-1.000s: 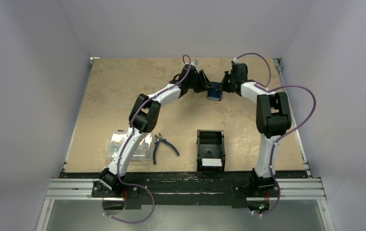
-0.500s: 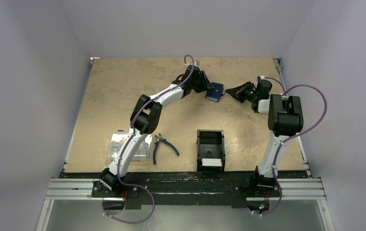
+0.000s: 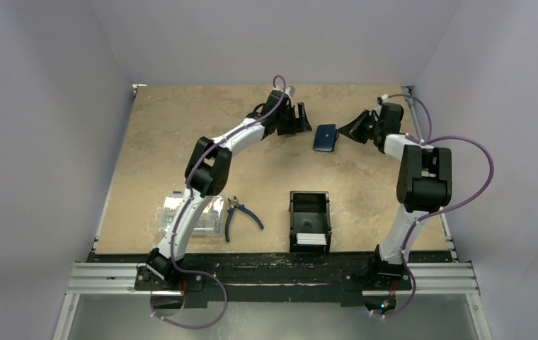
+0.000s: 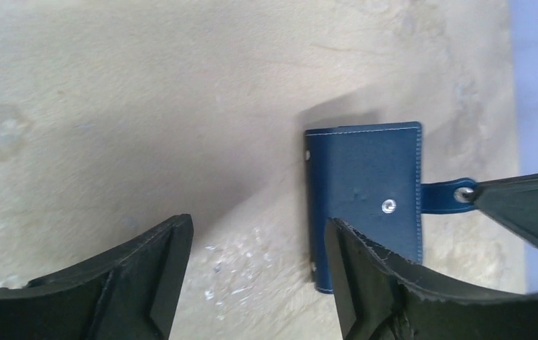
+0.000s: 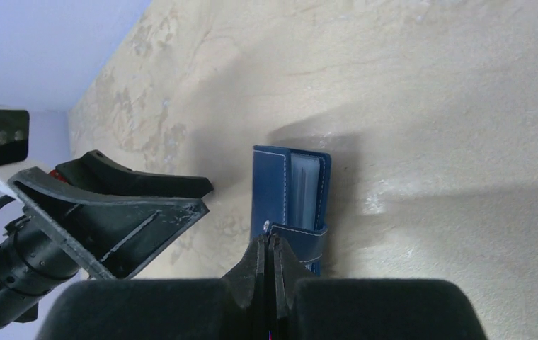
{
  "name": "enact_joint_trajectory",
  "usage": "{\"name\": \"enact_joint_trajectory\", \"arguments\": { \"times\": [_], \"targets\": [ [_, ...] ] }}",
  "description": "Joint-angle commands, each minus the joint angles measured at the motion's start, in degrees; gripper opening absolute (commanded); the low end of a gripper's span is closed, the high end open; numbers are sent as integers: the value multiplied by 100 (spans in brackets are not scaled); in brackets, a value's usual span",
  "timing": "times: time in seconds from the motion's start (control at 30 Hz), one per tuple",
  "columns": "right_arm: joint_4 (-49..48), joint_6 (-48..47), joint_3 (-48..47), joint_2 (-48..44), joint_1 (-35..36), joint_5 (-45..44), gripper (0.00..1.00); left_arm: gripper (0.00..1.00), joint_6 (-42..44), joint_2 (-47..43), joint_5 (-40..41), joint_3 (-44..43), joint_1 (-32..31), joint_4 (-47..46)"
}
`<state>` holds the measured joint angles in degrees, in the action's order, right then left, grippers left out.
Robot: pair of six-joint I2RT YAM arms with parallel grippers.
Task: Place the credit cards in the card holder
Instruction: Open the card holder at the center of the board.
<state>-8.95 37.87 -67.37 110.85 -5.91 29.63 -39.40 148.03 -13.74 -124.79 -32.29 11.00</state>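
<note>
The left pincer (image 4: 258, 227), jaws apart, hovers just left of the card holder (image 4: 362, 191), seemingly ready to take its edge. Near centre, white credit cards (image 3: 312, 239) wait in the black tray (image 3: 309, 195). The card holder hangs folded from the right pincer above the far counter (image 3: 181, 142). The right pincer (image 5: 269, 244), jaws together, grips its snap strap (image 4: 436, 196). No writing is legible.

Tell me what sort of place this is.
Probably a robotics lab test booth: plain pale walls box in a tan table, two arms are bolted to a metal rail, and loose props like pliers and a black tray lie about.
</note>
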Motion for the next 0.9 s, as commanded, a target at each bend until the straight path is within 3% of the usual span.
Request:
{"name": "enact_joint_trajectory", "arguments": {
  "times": [0.0, 0.13, 0.3, 0.4, 0.53, 0.7, 0.87],
  "targets": [
    [224, -305, -345, -253, 124, 157, 0, 75, 1144, -344, 809, 62, -184, 1138],
    [251, -264, -421, -318, 138, 268, 0, 77, 1421, -351, 1260, 52, -515, 1167],
    [399, -299, -671, -347, 346, 471, 0, 77, 688, -347, 206, 329, -414, 530],
    [515, -336, -785, -409, 452, 467, 0, 73, -302, -572, -644, 1155, -167, -470],
    [585, -349, -853, -484, 489, 418, 0, 73, -954, -1220, -698, 2407, 162, -1718],
    [631, -362, -867, -485, 501, 421, 0, 74, -857, -1535, -814, 2609, 276, -1724],
    [677, -409, -873, -468, 499, 369, 0, 75, -648, -1404, -913, 2184, 162, -1406]
  ]
}}
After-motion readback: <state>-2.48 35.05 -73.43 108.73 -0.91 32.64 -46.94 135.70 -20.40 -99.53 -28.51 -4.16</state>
